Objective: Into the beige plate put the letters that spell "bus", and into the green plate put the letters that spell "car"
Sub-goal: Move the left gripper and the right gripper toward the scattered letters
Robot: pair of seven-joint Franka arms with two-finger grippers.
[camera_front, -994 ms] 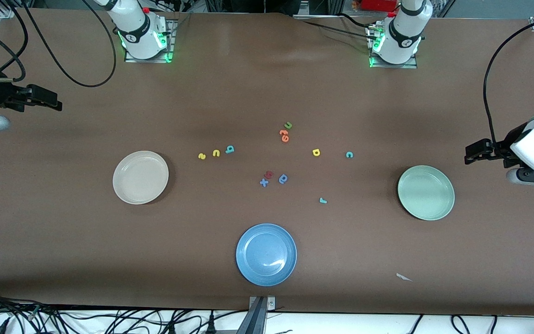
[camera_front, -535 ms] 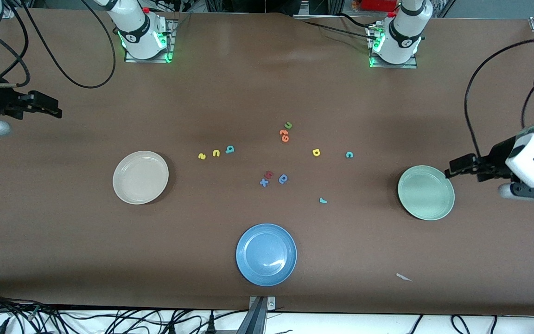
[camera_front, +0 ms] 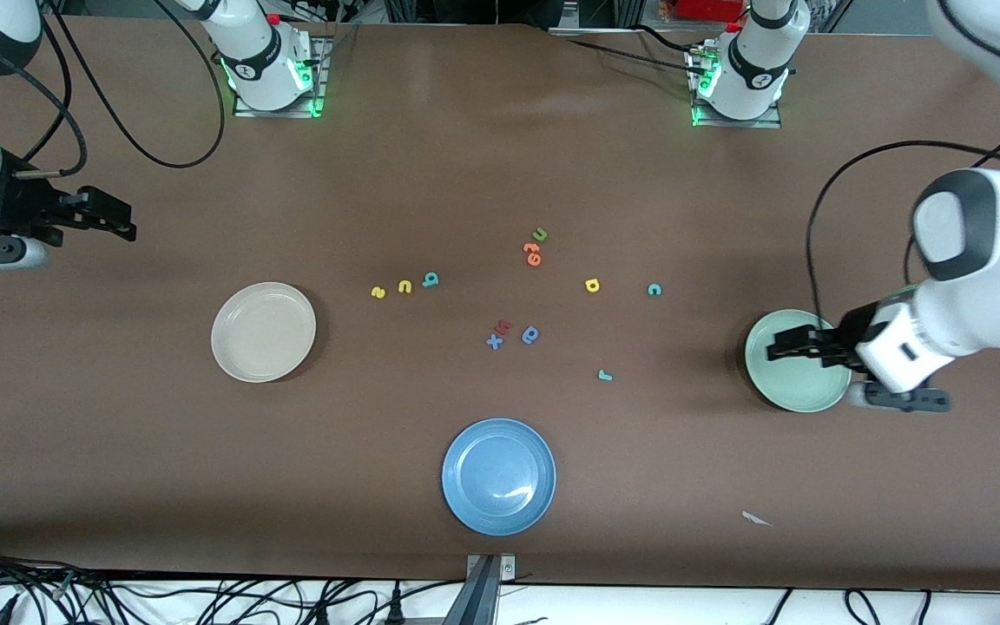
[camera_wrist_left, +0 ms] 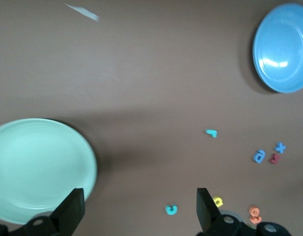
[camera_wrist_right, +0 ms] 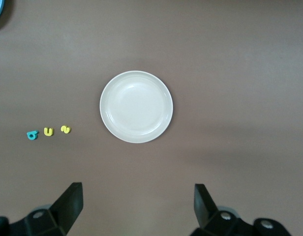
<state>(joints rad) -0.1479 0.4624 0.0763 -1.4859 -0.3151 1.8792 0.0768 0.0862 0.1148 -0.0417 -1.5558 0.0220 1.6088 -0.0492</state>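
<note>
Both jaws wide, holding nothing, my left gripper (camera_front: 779, 345) over green plate (camera_front: 791, 392), c/a/r letters (camera_front: 654, 290) well apart toward table middle, my right gripper (camera_front: 122, 222) over bare table near beige plate (camera_front: 263, 332), b/u/s letters (camera_front: 404, 286) just beside that plate.

The left claw (camera_front: 779, 345) has swung in over the round pale mint-green plate (camera_front: 791, 391); the right claw (camera_front: 122, 224) has crept inward.

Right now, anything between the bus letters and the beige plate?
Nothing visible. The yellow s, yellow u and teal b sit in a row on bare table beside the beige plate, toward the middle. The other letters lie farther toward the left arm's end.
</note>
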